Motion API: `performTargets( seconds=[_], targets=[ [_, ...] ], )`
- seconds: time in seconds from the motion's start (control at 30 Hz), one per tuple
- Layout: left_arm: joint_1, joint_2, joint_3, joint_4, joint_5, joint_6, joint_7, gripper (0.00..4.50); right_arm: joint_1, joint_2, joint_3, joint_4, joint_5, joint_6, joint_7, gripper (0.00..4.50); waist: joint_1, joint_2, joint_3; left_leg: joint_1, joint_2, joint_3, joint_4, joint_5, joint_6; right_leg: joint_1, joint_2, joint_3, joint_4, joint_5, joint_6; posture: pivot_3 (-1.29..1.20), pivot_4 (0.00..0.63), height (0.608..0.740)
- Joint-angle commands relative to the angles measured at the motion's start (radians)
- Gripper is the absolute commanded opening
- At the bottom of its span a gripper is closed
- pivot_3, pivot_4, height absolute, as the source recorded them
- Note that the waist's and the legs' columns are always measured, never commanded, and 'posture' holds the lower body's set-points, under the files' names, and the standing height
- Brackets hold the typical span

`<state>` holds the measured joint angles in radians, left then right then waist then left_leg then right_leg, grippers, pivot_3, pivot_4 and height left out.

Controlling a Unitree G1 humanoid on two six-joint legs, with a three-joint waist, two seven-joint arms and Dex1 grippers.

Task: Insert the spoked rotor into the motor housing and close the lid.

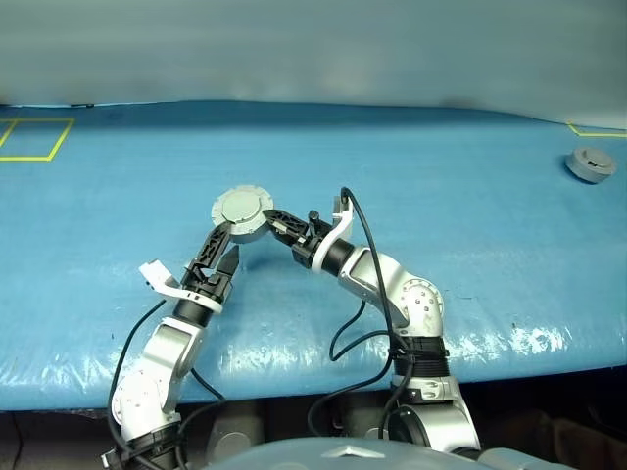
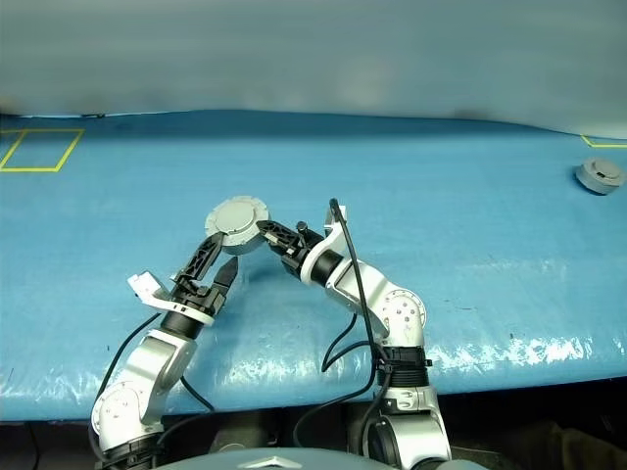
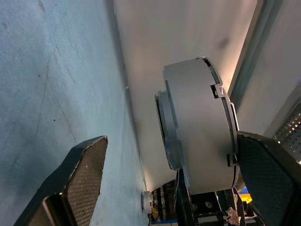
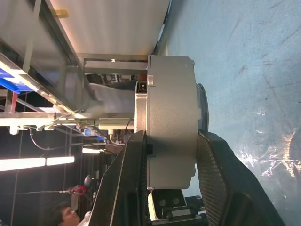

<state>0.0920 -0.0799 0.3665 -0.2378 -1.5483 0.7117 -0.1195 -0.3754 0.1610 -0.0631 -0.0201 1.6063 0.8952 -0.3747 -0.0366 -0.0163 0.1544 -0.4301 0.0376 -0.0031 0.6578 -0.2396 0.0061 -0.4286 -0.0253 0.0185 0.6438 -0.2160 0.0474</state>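
My right gripper [image 1: 272,221] is shut on the motor housing [image 4: 171,99], a plain grey puck held a little above the blue table, with one finger on each flat face. The lid [image 1: 240,208], a smooth grey disc with a notched rim, sits flush on the upward face. The left gripper [image 1: 228,242] is open around the puck's near side. One of its fingers lies against the lid face and the other stands well apart from the puck [image 3: 197,122]. The spoked rotor is hidden.
The blue table [image 1: 441,176] stretches wide on all sides. A second small grey round part [image 1: 591,164] lies at the far right. Yellow tape marks a square [image 1: 34,138] at the far left and a corner at the far right.
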Motion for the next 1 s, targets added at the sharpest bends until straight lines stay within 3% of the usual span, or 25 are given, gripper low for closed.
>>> performTargets(
  seconds=[0.03,0.57,1.0],
  targets=[
    [0.016,-0.054,-0.055,-0.017,-0.041,-0.007,-0.031,4.5,0.107,0.098,0.071,-0.064,0.055,0.0,0.012,1.15,0.0,0.0,0.0,0.0,0.0,0.0,0.0,0.0,0.0,0.0,0.0,0.0,0.0,0.0,0.0,0.0,0.15,0.74],
    [0.073,-0.012,-0.094,-0.076,-0.115,-0.055,-0.1,4.5,0.105,0.057,0.082,-0.035,0.056,-0.024,0.026,1.15,0.0,0.0,0.0,0.0,0.0,0.0,0.003,0.0,0.0,0.001,0.0,0.001,0.001,0.001,0.0,0.0,0.15,0.74],
    [-0.08,-0.011,-0.12,0.044,-0.089,-0.111,-0.012,4.5,0.119,0.057,0.106,-0.044,0.069,-0.013,0.03,1.15,0.0,0.0,0.0,0.0,0.0,0.0,0.005,0.0,0.0,0.002,0.001,0.001,0.001,0.002,0.001,0.0,0.15,0.74]
  ],
)
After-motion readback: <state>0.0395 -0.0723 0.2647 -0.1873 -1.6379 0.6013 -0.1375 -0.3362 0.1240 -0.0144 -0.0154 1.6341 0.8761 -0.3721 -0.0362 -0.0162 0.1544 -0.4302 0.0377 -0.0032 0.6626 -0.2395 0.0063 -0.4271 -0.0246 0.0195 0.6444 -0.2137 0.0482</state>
